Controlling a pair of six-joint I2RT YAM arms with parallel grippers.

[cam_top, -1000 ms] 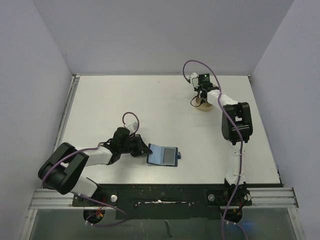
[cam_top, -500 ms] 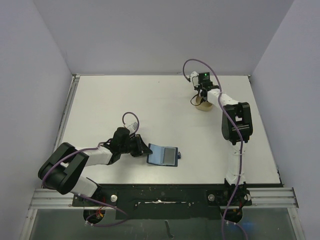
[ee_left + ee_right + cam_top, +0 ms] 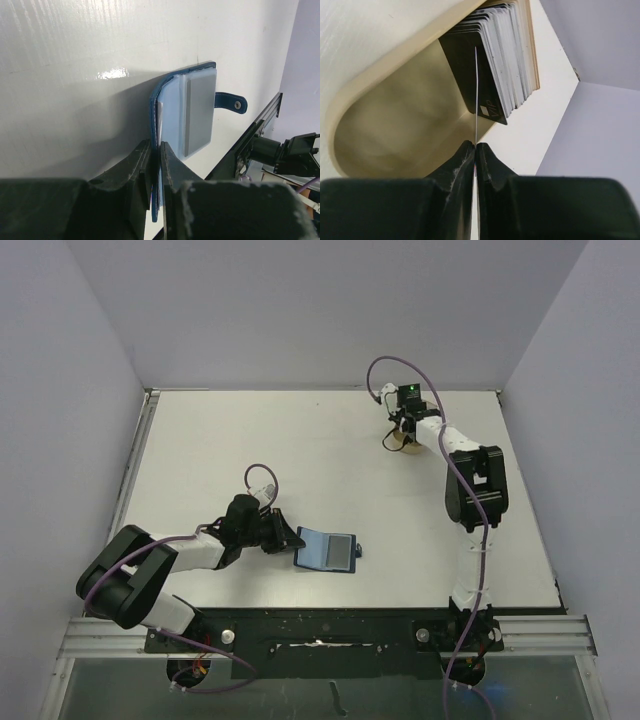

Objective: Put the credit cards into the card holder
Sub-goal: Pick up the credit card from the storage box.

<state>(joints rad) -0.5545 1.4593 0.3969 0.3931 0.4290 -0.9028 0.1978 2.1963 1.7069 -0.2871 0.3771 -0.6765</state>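
The navy card holder (image 3: 327, 549) lies open on the table near the front, light blue inside, with a grey card in its pocket (image 3: 199, 112). My left gripper (image 3: 283, 537) is shut on the holder's left edge (image 3: 156, 150). My right gripper (image 3: 404, 432) is over the tan dish (image 3: 402, 446) at the back right. It is shut on one thin card (image 3: 476, 95), seen edge-on. A stack of black and pale credit cards (image 3: 495, 65) stands leaning in the dish (image 3: 380, 135) beyond the held card.
The holder's snap tab (image 3: 231, 103) sticks out to the right. The table's front rail (image 3: 320, 625) lies close in front of the holder. Grey walls enclose the table on three sides.
The right gripper has shifted slightly up and back over the dish. The left arm and the holder have not moved.
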